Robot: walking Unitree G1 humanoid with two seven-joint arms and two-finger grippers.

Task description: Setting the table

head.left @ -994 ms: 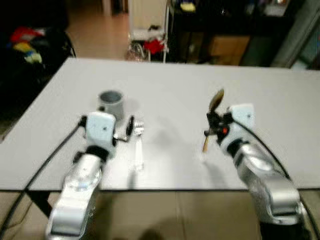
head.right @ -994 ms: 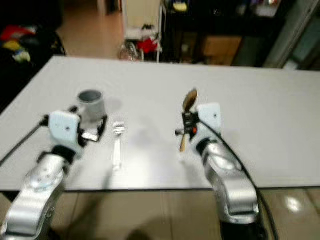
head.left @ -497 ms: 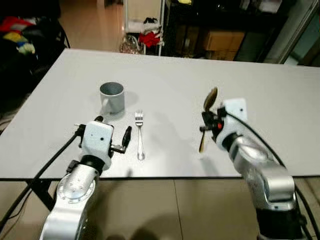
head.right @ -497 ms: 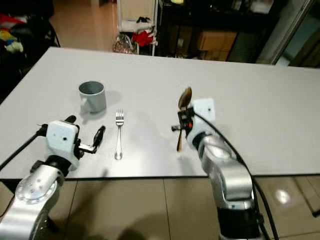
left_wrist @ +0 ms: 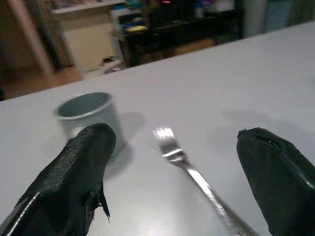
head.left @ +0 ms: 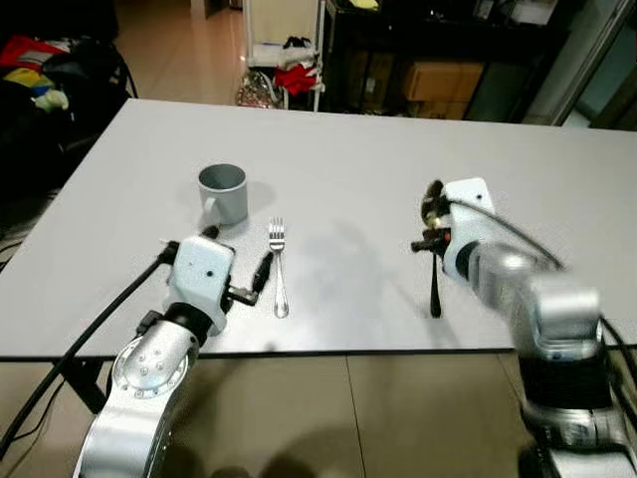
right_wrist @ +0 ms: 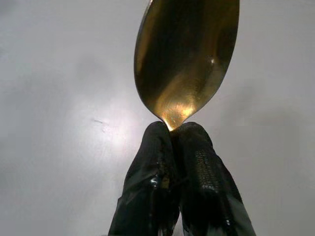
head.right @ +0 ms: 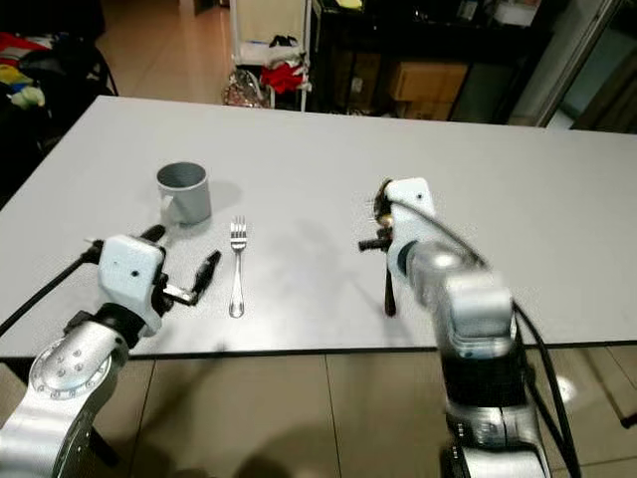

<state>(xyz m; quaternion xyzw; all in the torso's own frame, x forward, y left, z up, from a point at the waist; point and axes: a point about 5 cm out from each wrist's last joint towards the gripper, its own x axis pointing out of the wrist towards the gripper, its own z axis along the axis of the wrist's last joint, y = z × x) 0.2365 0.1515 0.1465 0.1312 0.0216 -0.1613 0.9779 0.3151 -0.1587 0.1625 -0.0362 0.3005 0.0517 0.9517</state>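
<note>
I am standing at the near edge of a white table (head.left: 358, 149), both arms reaching out over it. My right gripper (right_wrist: 176, 129) is pinching a gold spoon (right_wrist: 187, 54) at the neck just below its bowl, the two fingers pressed tight together on it. In the head views the spoon's dark handle (head.left: 435, 289) is hanging down from that gripper toward the tabletop, near the front edge; I cannot tell whether its tip is touching the surface.

My left gripper (head.left: 239, 274) is hovering low over the table with its fingers (left_wrist: 81, 167) spread wide and holding nothing. A silver fork (head.left: 279, 267) is lying flat just at its 3 o'clock, tines pointing away from me. In the left wrist view the fork is running between the two spread fingers, apart from both.

A grey mug (head.left: 223, 192) is standing upright at 12 o'clock from my left gripper, just beyond and to 10 o'clock of the fork's tines. The spoon is well apart from the fork, at the fork's 3 o'clock.
</note>
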